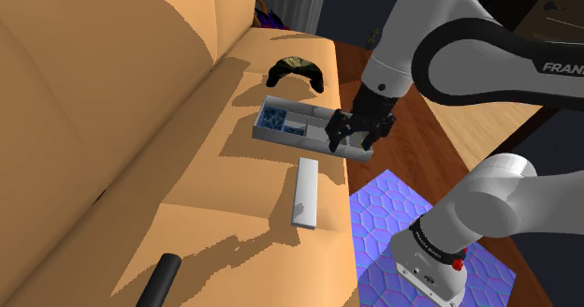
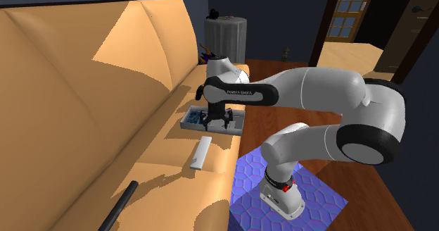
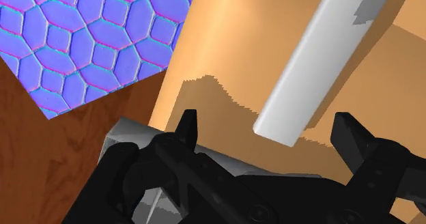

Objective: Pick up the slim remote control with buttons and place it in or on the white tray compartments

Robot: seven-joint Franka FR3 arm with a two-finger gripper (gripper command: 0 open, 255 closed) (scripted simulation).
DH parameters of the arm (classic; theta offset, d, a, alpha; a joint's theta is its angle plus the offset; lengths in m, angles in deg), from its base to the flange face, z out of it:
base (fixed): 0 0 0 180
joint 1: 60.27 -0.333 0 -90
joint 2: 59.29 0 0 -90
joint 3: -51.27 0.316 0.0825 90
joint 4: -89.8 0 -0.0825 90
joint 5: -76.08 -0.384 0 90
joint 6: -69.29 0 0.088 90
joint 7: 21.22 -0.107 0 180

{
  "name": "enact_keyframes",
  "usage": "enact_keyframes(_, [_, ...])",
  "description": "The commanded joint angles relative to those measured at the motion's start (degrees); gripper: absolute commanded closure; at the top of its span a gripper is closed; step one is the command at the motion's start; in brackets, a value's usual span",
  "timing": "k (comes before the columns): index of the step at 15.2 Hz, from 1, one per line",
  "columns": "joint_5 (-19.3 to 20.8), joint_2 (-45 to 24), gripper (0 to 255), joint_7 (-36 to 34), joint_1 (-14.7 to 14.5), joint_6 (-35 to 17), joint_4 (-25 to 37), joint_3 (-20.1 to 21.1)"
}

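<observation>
I had the claw hanging open over the end of the tray nearest the sofa's front edge, its two black fingers standing well apart with nothing clasped between them. In the second exterior view the claw sat just above the tray, which looked grey-white and was split into compartments; the one at the shoulder view's left end held something blue.

The slim remote lay flat on the tan sofa seat, nearer the camera than the tray and apart from it, close to the seat's front edge. It was drawn plain pale grey, and I could make out no buttons. Through the wrist camera the remote ran away from the claw, lying on the cushion beyond the fingers and untouched.

A black curved object rested on the seat beyond the tray. A black cylinder lay at the near end. The stand, a blue hexagon-patterned box, stood on the brown floor beside the sofa.
</observation>
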State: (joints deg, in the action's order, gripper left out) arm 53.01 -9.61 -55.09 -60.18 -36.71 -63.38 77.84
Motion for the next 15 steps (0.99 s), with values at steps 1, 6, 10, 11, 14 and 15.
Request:
enact_keyframes(1, [-2.0,-3.0,0,-4.6,0.5,-3.4,0.0,4.2])
enact_keyframes(6, [-5.2,-11.9,0,-15.6,3.3,-12.1,1.1,15.0])
enact_keyframes(10, [-5.6,-16.9,0,-20.4,5.6,-16.7,1.8,20.2])
enact_keyframes(11, [-5.7,-17.4,0,-20.4,5.8,-17.7,1.4,20.7])
enact_keyframes(14, [-6.1,-19.3,0,-20.5,6.3,-20.7,0.2,22.2])
enact_keyframes(15, [-6.2,-19.9,0,-20.6,6.5,-21.8,-0.1,22.8])
